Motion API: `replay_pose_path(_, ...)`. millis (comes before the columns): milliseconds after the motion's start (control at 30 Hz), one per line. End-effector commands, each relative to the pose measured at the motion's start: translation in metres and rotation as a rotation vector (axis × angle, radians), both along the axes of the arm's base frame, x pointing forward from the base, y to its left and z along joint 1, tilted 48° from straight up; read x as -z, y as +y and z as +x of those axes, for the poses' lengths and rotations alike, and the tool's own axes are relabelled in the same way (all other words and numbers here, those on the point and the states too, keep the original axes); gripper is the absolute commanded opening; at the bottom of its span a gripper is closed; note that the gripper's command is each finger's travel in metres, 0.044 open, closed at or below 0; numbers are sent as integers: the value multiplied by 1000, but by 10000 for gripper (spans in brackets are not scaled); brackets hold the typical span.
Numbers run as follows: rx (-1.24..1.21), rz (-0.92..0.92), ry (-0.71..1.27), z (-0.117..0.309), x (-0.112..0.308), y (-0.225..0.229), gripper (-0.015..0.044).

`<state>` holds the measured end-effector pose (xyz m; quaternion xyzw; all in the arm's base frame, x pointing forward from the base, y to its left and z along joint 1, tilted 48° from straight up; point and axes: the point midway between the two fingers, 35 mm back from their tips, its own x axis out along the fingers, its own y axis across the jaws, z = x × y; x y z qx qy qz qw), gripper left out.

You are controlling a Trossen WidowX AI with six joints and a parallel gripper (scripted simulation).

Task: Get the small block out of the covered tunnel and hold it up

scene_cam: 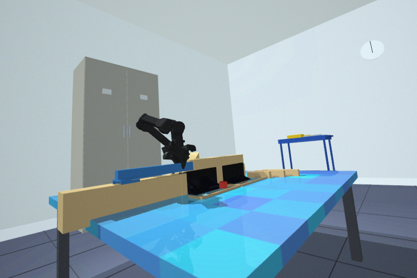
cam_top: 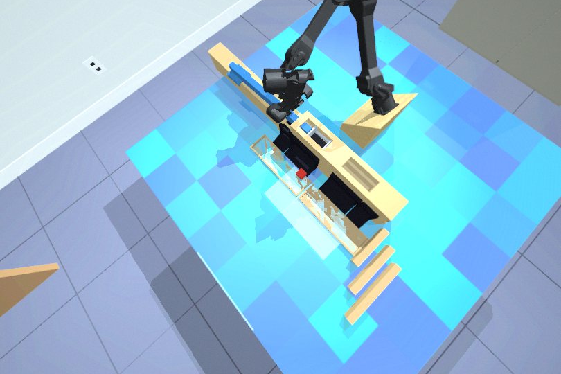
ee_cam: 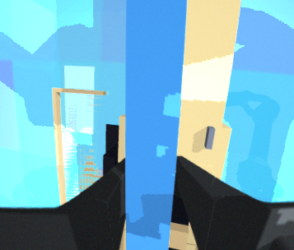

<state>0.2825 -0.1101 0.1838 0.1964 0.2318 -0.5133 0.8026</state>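
Black jointed robot arm (cam_top: 369, 39) on a wooden wedge (cam_top: 357, 127), small red cube (cam_top: 301, 173) beside black ramps, three pale wooden bars (cam_top: 372, 270).
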Motion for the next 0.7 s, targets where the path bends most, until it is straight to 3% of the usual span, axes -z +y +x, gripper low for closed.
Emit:
replay_pose_path(0, 65, -50, -65, 3, -29, -28, 0)
replay_pose_path(667, 64, -52, -65, 3, -33, -32, 0)
